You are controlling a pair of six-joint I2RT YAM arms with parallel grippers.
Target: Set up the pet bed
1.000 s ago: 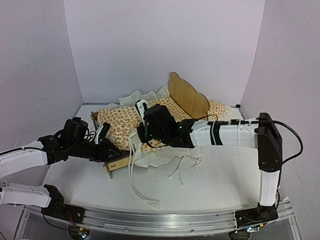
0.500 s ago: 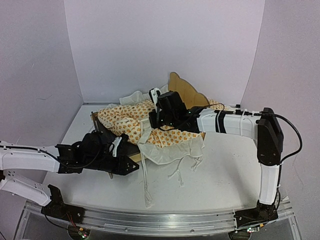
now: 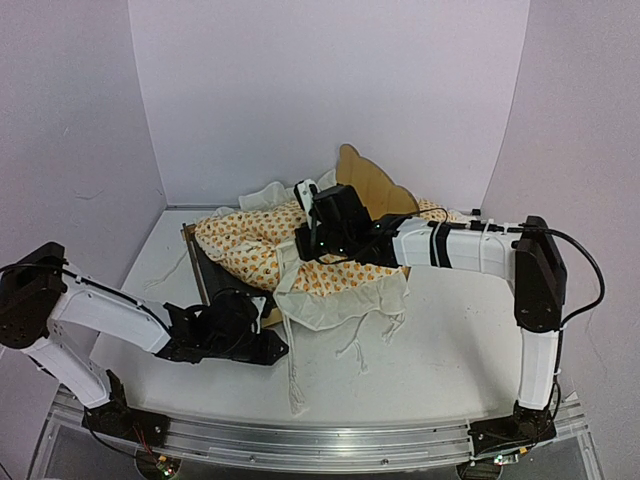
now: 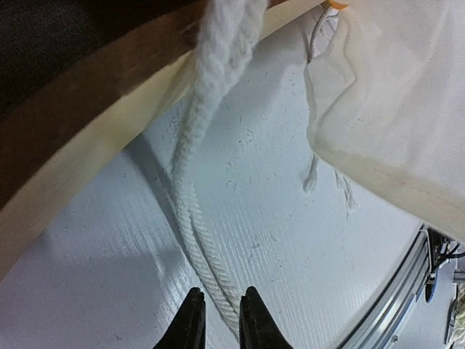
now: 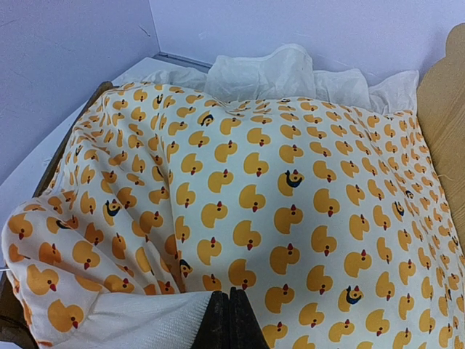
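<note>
The pet bed's plywood headboard [image 3: 372, 190] stands at the back, and its dark side rail [image 3: 210, 270] angles toward me. The duck-print bedding [image 3: 255, 245] lies heaped over the frame, with its white underside [image 3: 335, 300] hanging off the front. My right gripper [image 3: 301, 250] is shut on a fold of the bedding [image 5: 254, 182]; its tips [image 5: 229, 297] pinch the edge next to the white underside. My left gripper [image 3: 272, 346] is low on the table in front of the bed. Its tips [image 4: 220, 298] are slightly apart with a white cord [image 4: 196, 225] lying between them. The bed rail [image 4: 73, 145] is just above.
The white cord [image 3: 292, 375] trails from the bedding toward the front edge. Thin white ties [image 3: 360, 350] hang from the bedding's underside. An orange-print piece [image 3: 436, 212] lies behind the headboard. White walls close in the back and both sides. A metal rail [image 3: 330, 440] runs along the front.
My left gripper has left the bed's footboard and dropped to the table beside the cord. My right gripper pulled the bedding back toward the headboard, then held still.
</note>
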